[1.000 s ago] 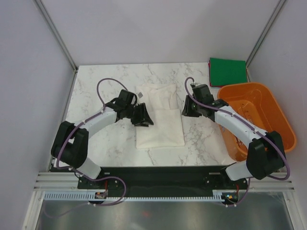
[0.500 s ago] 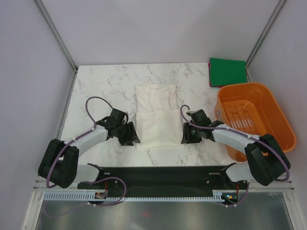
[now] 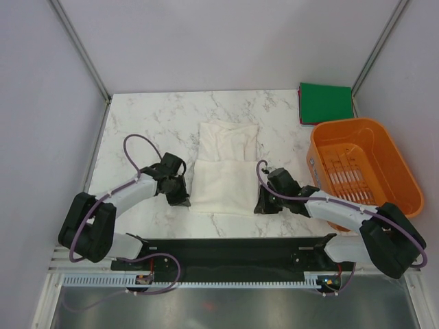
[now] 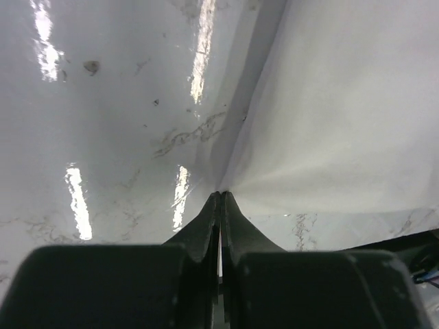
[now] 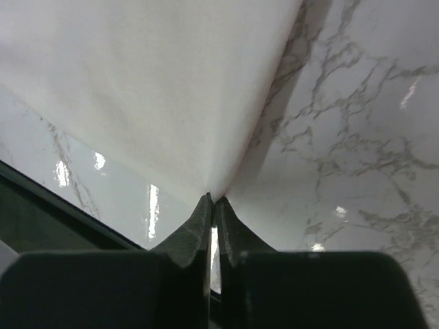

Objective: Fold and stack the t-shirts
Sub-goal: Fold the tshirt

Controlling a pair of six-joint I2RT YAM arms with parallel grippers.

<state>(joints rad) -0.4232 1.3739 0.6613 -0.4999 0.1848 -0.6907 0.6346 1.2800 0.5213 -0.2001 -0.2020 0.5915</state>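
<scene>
A white t-shirt (image 3: 225, 168) lies as a long folded strip in the middle of the marble table, its near half lapped over the far half. My left gripper (image 3: 186, 200) is at its near left corner, shut on the cloth edge. In the left wrist view the white t-shirt (image 4: 343, 103) runs up from the closed left gripper (image 4: 221, 196). My right gripper (image 3: 259, 205) is shut on the near right corner, and the right wrist view shows the white t-shirt (image 5: 158, 82) pinched in the right gripper (image 5: 212, 199). A dark green t-shirt (image 3: 325, 103) lies folded square at the far right corner.
An orange slatted basket (image 3: 387, 154) stands at the right edge of the table (image 3: 144, 123), close beside my right arm. The black base rail (image 3: 226, 250) runs along the near edge just behind both grippers. Grey walls enclose the table on three sides.
Both arms drew back from the shirt's middle to its near corners. Both grippers, open half a second ago, have shut on the cloth. The shirt's near edge has shifted slightly.
</scene>
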